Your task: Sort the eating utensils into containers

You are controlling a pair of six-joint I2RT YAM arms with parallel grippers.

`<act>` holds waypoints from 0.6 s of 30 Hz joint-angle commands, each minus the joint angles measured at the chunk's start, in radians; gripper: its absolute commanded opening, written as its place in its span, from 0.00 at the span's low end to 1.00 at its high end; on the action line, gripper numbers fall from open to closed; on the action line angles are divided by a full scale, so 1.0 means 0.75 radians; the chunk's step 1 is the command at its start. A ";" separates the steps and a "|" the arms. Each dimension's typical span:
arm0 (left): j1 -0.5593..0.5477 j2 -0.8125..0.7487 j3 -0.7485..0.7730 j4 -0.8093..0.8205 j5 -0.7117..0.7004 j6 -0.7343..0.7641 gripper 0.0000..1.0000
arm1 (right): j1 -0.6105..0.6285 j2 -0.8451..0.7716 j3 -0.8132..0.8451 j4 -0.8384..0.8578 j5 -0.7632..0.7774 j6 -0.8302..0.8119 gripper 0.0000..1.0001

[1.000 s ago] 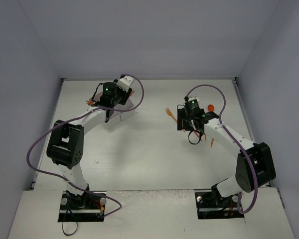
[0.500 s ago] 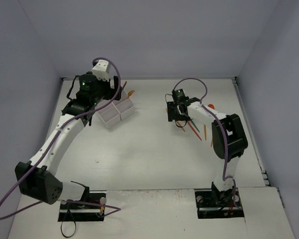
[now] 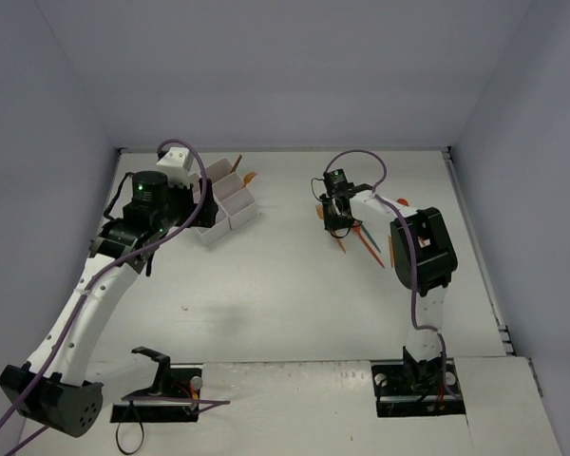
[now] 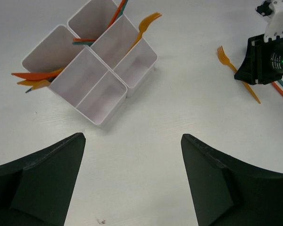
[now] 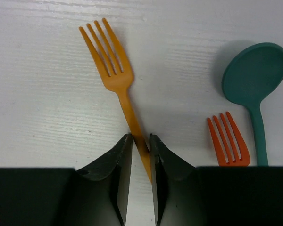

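My right gripper (image 5: 140, 141): pinching orange fork (image 5: 117, 80) by its handle, tines pointing away.
Fork's place: well right of white tray (image 4: 100, 121), nearer my right arm.
My left gripper (image 4: 133, 137): spread wide, empty.

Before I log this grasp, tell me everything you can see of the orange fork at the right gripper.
The orange fork looks like thin, smooth plastic, with four tines and a narrow handle. It lies flat on the white table, tines pointing away from the right gripper, whose jaws stand closed on the handle near the fork's middle. A red fork and a teal spoon lie beside it, not touching it.
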 commanded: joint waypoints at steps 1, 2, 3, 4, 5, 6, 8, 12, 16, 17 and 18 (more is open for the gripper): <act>0.006 -0.014 0.014 0.007 0.068 -0.119 0.80 | 0.019 -0.035 -0.051 -0.024 -0.068 -0.015 0.00; 0.005 -0.007 0.020 0.009 0.085 -0.142 0.80 | 0.032 -0.057 -0.063 -0.020 -0.070 -0.016 0.00; 0.002 0.000 0.026 0.011 0.101 -0.165 0.80 | 0.047 -0.081 -0.075 -0.015 -0.072 -0.017 0.00; -0.002 0.012 0.034 0.013 0.110 -0.192 0.80 | 0.065 -0.116 -0.091 -0.009 -0.077 -0.015 0.00; -0.008 0.024 0.043 0.016 0.125 -0.213 0.80 | 0.082 -0.153 -0.104 -0.002 -0.080 -0.016 0.00; -0.017 0.036 0.052 0.022 0.144 -0.233 0.80 | 0.099 -0.187 -0.117 0.005 -0.082 -0.019 0.00; -0.056 0.054 0.064 0.052 0.181 -0.268 0.80 | 0.133 -0.266 -0.141 0.014 -0.077 -0.030 0.00; -0.183 0.088 0.081 0.151 0.177 -0.326 0.80 | 0.202 -0.471 -0.194 0.035 -0.084 -0.035 0.00; -0.287 0.157 0.110 0.260 0.174 -0.430 0.80 | 0.304 -0.682 -0.272 0.104 -0.079 -0.029 0.00; -0.312 0.163 0.116 0.289 0.166 -0.444 0.80 | 0.327 -0.740 -0.300 0.138 -0.096 -0.020 0.00; -0.337 0.170 0.121 0.318 0.158 -0.457 0.80 | 0.350 -0.798 -0.328 0.172 -0.113 -0.012 0.00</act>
